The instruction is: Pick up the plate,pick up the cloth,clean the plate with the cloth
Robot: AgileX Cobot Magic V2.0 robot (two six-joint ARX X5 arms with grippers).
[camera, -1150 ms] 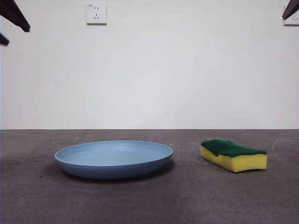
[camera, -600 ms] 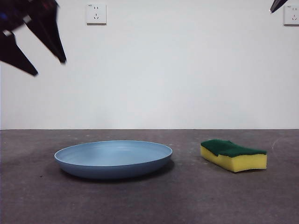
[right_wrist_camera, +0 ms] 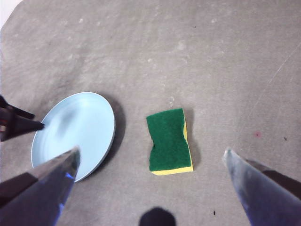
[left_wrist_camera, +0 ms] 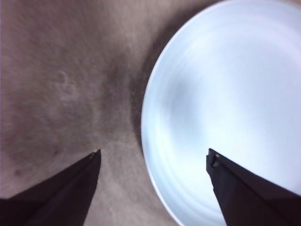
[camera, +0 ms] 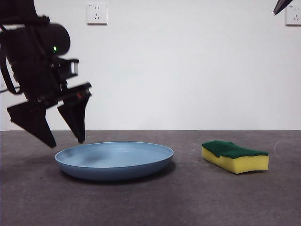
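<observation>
The light-blue plate lies flat on the dark table, left of centre in the front view. My left gripper hangs open just above its left rim, one jaw outside the rim and the other over the dish. The left wrist view shows the plate and its rim passing between the open jaws. The cloth, a yellow sponge with a green top, rests to the right of the plate, untouched. My right gripper is open high above the table, looking down on the cloth and the plate.
A white wall with two sockets stands behind the table. The grey tabletop lies bare between plate and sponge and in front of them. The right arm shows only as a black tip at the top right corner.
The left arm has come down from the top left corner to the plate's left rim, jaws open. Plate, sponge and right arm have not moved.
</observation>
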